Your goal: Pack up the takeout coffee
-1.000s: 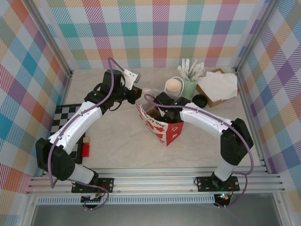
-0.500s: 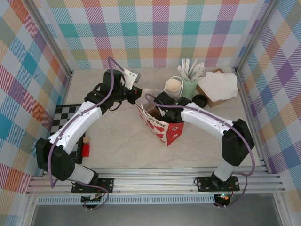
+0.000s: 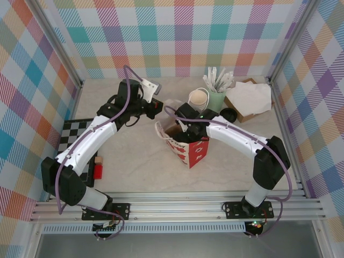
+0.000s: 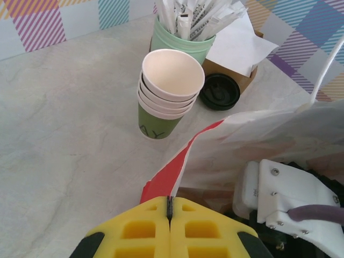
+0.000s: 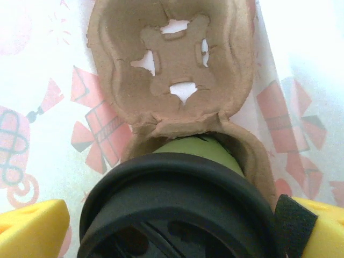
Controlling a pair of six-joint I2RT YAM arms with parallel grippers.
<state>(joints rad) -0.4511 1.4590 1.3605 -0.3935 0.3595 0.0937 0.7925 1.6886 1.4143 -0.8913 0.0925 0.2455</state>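
Note:
The takeout coffee [image 5: 193, 146] is a green cup with a black lid [image 5: 172, 204]. It is low inside the red-and-white paper bag [image 3: 192, 150], with its base in one socket of a brown pulp cup carrier [image 5: 172, 70]. My right gripper [image 5: 177, 220] reaches into the bag's mouth [image 3: 185, 119], a yellow finger [image 5: 32, 228] on each side of the lid, still open. My left gripper [image 4: 170, 200] is shut on the bag's near rim [image 4: 177, 166] and holds it at the bag's back left [image 3: 156, 107].
A stack of green paper cups [image 3: 198, 99] [image 4: 172, 86] stands behind the bag. Beside it are a mint cup of white sticks [image 3: 216, 97], a loose black lid [image 3: 228, 114] and a box with napkins [image 3: 248, 99]. A checkerboard [image 3: 72, 134] and a red block [image 3: 98, 171] lie at the left.
The bag's mouth has been pulled a little wider to the left and the bag has sagged slightly. My right gripper has shifted slightly up and left inside it.

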